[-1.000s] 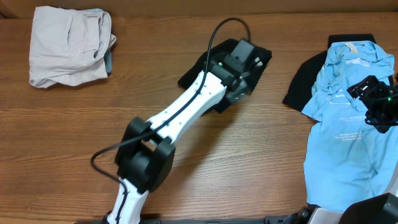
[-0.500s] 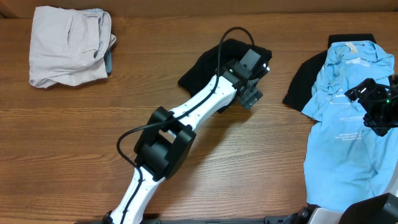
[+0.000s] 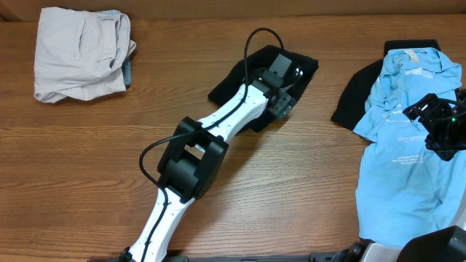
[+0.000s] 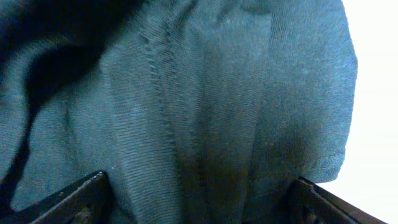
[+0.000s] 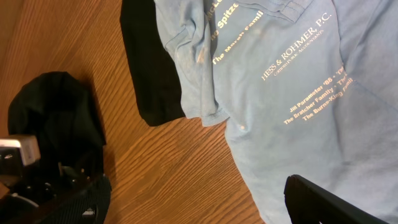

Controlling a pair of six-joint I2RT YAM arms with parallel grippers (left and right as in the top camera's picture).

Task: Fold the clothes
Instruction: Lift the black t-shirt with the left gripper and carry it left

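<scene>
Pressing down on a crumpled black garment mid-table, the left gripper has its fingers spread wide, dark cloth filling the gap in the wrist view. Right gripper also spread wide, holding nothing, hovers over a light-blue T-shirt at the right edge; the shirt lies over another black piece. Folded beige garment sits far left, well apart.
</scene>
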